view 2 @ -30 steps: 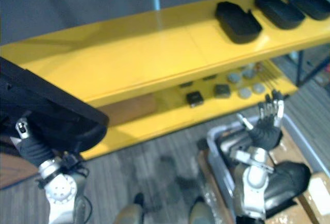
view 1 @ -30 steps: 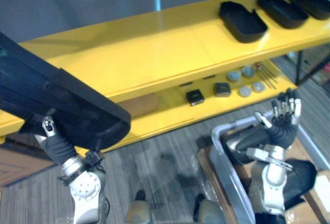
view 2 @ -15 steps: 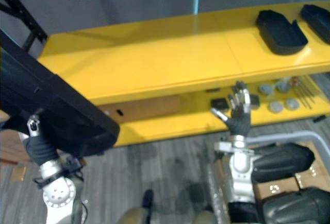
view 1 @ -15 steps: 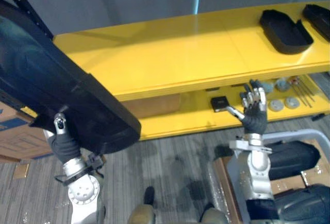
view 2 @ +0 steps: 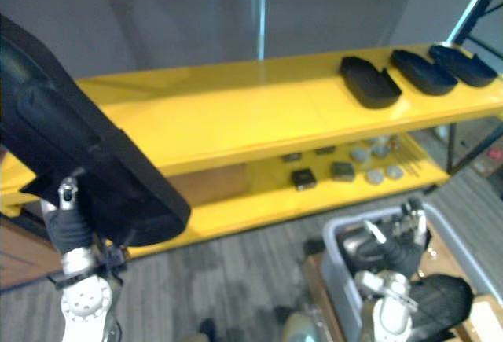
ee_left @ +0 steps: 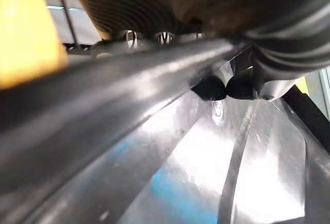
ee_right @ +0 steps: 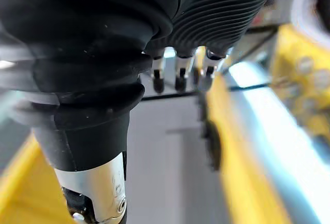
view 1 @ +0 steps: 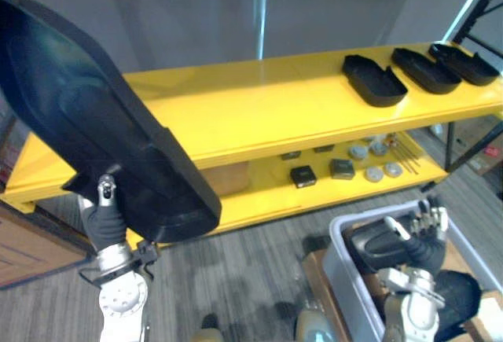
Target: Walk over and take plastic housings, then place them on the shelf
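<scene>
The large black housing (view 2: 71, 153) is cut off at the left edge of both eye views. The small parts (view 1: 374, 174) on the lower shelf (view 1: 259, 200) are too small to identify.

Ahead of the left hand (view 1: 104, 216), the yellow shelf's top board (view 1: 259, 114) is lying open across its left and middle stretch. The large black housing (view 1: 94, 137) in that hand is rising above it and screening the board's near-left end. Far to its right, three black housings (view 1: 376, 81) are occupying the board's end. The right hand (view 1: 424, 236), fingers straight, is hovering over a grey bin (view 1: 346, 279), whose rim is running between it and the shelf.
</scene>
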`<state>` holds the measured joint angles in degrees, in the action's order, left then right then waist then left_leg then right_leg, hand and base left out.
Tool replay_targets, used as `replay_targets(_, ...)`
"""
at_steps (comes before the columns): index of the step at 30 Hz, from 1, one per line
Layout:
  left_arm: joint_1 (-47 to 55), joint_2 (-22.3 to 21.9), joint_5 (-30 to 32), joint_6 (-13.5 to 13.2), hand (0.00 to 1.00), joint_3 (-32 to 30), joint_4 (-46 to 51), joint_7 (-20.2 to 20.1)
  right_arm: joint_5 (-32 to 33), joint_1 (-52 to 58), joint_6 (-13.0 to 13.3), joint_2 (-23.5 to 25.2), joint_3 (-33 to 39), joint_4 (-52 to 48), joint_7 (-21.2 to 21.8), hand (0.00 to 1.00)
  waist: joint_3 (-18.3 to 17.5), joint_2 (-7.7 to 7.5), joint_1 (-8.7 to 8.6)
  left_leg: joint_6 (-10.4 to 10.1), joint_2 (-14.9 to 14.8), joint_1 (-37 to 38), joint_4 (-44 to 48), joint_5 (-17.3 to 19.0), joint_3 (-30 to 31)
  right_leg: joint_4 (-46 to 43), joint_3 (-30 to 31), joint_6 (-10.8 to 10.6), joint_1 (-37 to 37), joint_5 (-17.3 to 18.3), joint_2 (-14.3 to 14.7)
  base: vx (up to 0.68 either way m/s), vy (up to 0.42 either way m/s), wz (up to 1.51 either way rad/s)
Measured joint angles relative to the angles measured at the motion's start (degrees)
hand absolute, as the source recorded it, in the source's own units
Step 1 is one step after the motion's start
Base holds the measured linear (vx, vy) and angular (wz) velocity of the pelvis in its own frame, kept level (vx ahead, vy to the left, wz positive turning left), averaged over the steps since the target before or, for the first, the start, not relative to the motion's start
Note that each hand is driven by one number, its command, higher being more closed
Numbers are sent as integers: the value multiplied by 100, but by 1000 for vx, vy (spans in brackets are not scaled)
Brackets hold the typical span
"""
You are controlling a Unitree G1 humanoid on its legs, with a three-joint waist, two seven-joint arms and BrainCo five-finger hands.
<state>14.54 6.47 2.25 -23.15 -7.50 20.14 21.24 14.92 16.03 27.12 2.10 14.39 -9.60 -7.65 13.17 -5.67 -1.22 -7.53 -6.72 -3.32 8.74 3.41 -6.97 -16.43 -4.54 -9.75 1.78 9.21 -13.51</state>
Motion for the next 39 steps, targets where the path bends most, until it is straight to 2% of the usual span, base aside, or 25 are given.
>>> replay_targets(1,-3,-81,3,132,100,195,-7,25,-1,-65,-7,-68,22,-5,-61,0,-11,104,-42,-19,-82,-82,-57,-31,15,193,-56,100,-56,-74,119,-84,-142,14)
replay_targets(5,-131,-119,28,144,100,435,20,67,5,-511,-5,-407,99,163,-580,0,-155,456,34,-108,-402,-287,-543,-437,-28,745,-278,227,56,-382,453,15,-82,14)
replay_targets(7,-244,-145,-4,145,100,430,32,114,6,-727,-6,-439,173,263,-793,0,-147,545,45,-183,-462,-268,-846,-730,-36,852,-302,221,129,-533,550,113,-74,11)
replay_targets(12,-356,-161,-5,152,100,576,44,110,2,-757,-64,-420,306,348,-825,0,-150,523,31,-218,-463,139,-1233,-820,-348,851,-114,223,77,-534,571,98,-7,-20)
replay_targets(18,-484,-146,-19,165,100,871,46,-25,10,-266,-105,-289,335,347,-447,0,-152,512,-116,-208,-468,413,-1208,-688,-677,859,156,243,-12,-471,580,21,12,-24)
replay_targets(21,-371,-153,-183,209,100,885,37,-71,12,-59,-113,-268,281,340,-234,0,-140,545,-131,-118,-648,327,-196,-110,-793,556,318,262,-80,-151,616,-18,-30,-39)
replay_targets(22,-300,-190,-192,209,100,868,35,-63,22,102,-112,-238,229,333,-115,0,-134,553,-118,80,-790,177,589,164,-789,333,376,332,-102,76,647,-33,-50,-29)
replay_targets(23,-239,-227,-196,208,100,867,35,-47,22,239,-112,-216,171,318,-64,0,-144,552,-112,317,-927,-133,1404,268,-759,165,423,378,-111,187,674,-41,-81,-35)
replay_targets(24,-162,-286,-205,208,100,868,35,-21,20,368,-111,-225,133,288,13,0,-149,613,-105,496,-1110,-446,2210,225,-704,53,478,429,-123,252,746,2,-103,-37)
replay_targets(25,-48,-352,-234,209,100,855,29,-4,16,499,-111,-225,127,200,74,0,-168,799,-94,718,-1308,-819,3046,58,-396,-10,513,546,-184,312,891,31,-82,-52)
replay_targets(26,61,-391,-253,208,100,799,28,-4,13,588,-106,-223,116,102,132,0,-192,927,-87,723,-1406,-1061,3534,-235,-110,-49,638,611,-199,339,1014,46,-24,-52)
replay_targets(27,120,-405,-272,206,100,749,28,-4,9,590,-99,-219,95,97,146,0,-204,947,-75,687,-1415,-1121,3688,-444,-14,-55,719,652,-203,355,1042,63,5,-69)
replay_targets(28,189,-420,-361,206,100,655,28,1,10,583,-81,-219,-16,74,146,0,-182,889,-15,610,-1394,-1223,3898,-780,64,-35,936,764,-222,343,1042,77,12,-65)
replay_targets(29,221,-463,-393,200,100,606,33,13,11,576,-56,-246,-75,-23,135,0,-189,902,18,484,-1233,-1186,3739,-280,47,25,1107,774,-277,336,1003,91,15,-58)
replay_targets(30,232,-472,-399,189,100,609,40,17,10,556,-51,-256,-96,-87,123,0,-189,903,15,528,-1107,-1130,3473,22,15,25,1148,773,-269,337,976,102,61,-45)
replay_targets(31,241,-470,-397,160,100,616,62,17,4,475,-43,-332,-144,-179,110,0,-191,905,28,521,-846,-964,2681,296,-45,20,1262,754,-188,347,962,73,78,-53)
replay_targets(32,279,-469,-398,94,100,612,117,53,4,366,-43,-471,-225,-212,83,0,-212,942,93,553,-718,-797,1823,275,-184,-50,1327,680,-52,390,999,87,141,-57)
replay_targets(33,288,-466,-395,54,100,613,134,63,4,327,-43,-536,-242,-230,47,0,-222,964,114,544,-672,-752,1509,284,-227,-122,1383,628,19,422,1039,105,167,-54)
replay_targets(34,265,-394,-394,21,100,599,124,87,10,247,-48,-532,-299,-236,-7,0,-251,884,152,215,-616,-646,1324,441,-360,-286,1465,506,138,513,983,161,162,-37)
replay_targets(35,240,-309,-394,21,100,602,120,116,9,211,-44,-527,-366,-256,-3,0,-292,659,136,215,-494,-658,1298,442,-511,-333,1487,340,286,453,863,148,111,-35)
replay_targets(37,108,-204,-388,33,100,585,113,155,25,67,-44,-519,-369,-254,2,0,-277,547,144,238,-452,-674,1262,464,-631,-248,1331,211,353,233,765,129,83,-28)
replay_targets(39,-41,-180,-332,58,100,527,115,249,34,-115,-38,-494,-371,-233,1,0,-278,535,142,240,-440,-484,1045,462,-786,-156,936,189,384,-36,694,99,81,-45)
